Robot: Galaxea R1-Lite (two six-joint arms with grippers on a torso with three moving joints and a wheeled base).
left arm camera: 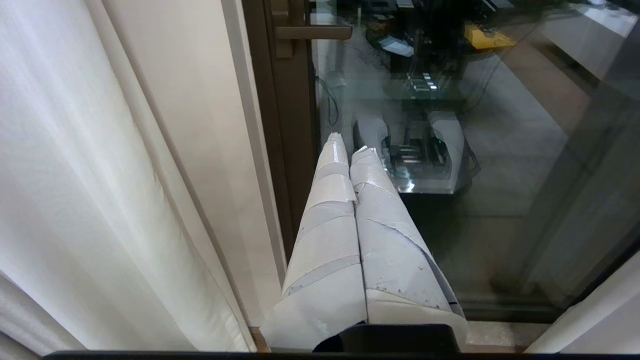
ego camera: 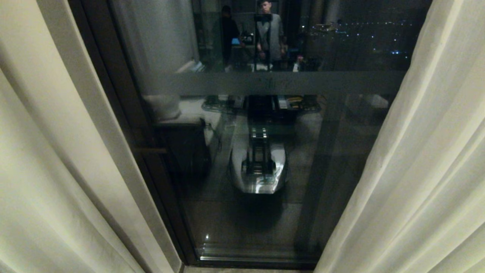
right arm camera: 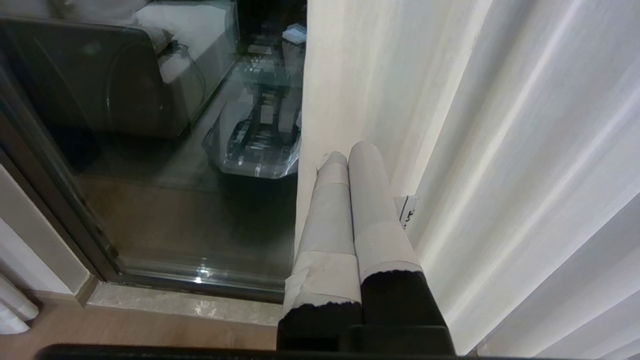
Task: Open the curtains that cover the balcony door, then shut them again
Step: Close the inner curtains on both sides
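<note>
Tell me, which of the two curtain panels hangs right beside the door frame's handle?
The left curtain panel: the handle sits on the dark door frame next to it. The right curtain panel hangs across the glass.

Dim, indoor-lit frames; mirror-like reflections on the dark balcony door point(ego camera: 265, 159), soft blur on curtains point(ego camera: 424, 170).

Both grippers point(left arm camera: 348, 142) point(right arm camera: 350, 152): long fingers, pale tape wrap.
</note>
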